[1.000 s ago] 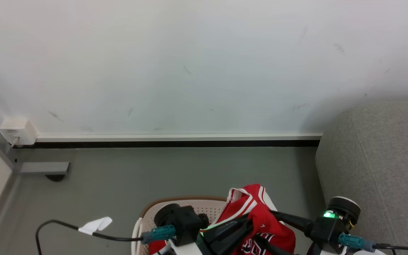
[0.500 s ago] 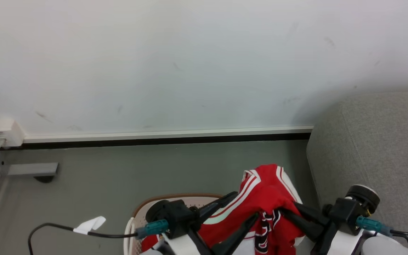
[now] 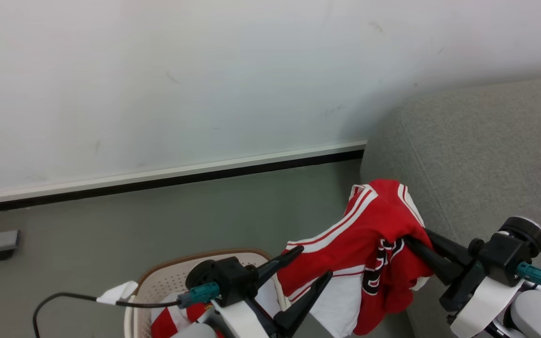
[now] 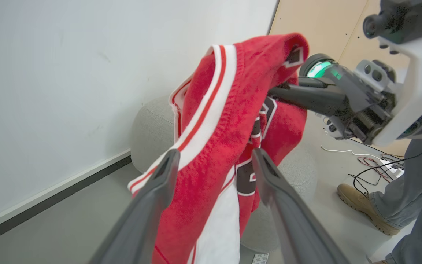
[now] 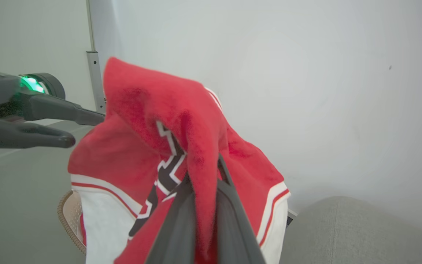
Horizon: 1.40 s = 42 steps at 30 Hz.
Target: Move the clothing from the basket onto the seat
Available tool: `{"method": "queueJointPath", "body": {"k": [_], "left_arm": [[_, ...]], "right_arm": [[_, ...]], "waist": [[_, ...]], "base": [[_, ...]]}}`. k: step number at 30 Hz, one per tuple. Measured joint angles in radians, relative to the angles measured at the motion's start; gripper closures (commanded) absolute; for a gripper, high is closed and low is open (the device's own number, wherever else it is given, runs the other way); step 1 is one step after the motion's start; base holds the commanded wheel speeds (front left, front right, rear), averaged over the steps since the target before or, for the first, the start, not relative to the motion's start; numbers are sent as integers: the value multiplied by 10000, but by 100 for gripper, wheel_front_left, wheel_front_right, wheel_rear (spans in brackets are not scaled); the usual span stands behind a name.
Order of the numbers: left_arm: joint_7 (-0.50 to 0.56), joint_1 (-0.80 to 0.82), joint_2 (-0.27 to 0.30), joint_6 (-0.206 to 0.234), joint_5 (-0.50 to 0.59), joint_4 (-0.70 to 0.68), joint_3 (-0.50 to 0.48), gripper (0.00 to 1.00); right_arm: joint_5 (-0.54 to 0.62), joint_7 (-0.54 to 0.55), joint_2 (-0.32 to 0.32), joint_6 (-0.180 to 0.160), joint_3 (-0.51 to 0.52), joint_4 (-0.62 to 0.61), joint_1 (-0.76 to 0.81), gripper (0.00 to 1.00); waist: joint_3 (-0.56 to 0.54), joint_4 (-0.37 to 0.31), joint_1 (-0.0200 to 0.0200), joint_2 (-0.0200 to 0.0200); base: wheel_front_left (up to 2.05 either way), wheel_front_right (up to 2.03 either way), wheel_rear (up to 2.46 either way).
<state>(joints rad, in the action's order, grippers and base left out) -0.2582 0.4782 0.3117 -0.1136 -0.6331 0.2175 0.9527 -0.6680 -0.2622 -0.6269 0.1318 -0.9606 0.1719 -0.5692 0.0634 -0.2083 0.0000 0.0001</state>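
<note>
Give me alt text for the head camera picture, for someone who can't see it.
A red jersey with white-striped trim hangs pinched in the right end effector, between a cream basket on the floor and a grey seat. The left end effector is open beside it.

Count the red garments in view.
2. One red jersey hangs from the right gripper, jaws shut on it, beside the seat. A second red garment lies in the basket; more may be hidden under it.
</note>
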Motion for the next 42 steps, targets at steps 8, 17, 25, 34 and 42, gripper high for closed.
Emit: {"method": "queueJointPath", "body": {"k": [8,17,25,34,42], "left_arm": [[-38,185,-86,-17,148,297,-59,0],[-50,591,-226,-81,288,581,-132,0],[-48,1784,-297,2,625,708,-470,0],[25,3323,-67,178,1152,614,-961,0],[12,3868,-36,217,1394,380,-1060,0]], "right_arm": [[476,-2,-136,2,1264,-318,260,100],[802,-2,-132,2,2571,-627,613,100],[1156,-4,293,0,5005,-512,170,100],[1649,40,123,2,8165,1718,-1969,100],[2326,393,-809,2,10546,4514,-4501,100]], "waist": [[468,-914,0,0],[1089,-1328,0,-1],[2382,-1202,0,0],[4569,-757,2,0],[5881,125,3,0]], "base": [[0,0,0],[0,0,0],[0,0,0],[0,0,0],[0,0,0]]}}
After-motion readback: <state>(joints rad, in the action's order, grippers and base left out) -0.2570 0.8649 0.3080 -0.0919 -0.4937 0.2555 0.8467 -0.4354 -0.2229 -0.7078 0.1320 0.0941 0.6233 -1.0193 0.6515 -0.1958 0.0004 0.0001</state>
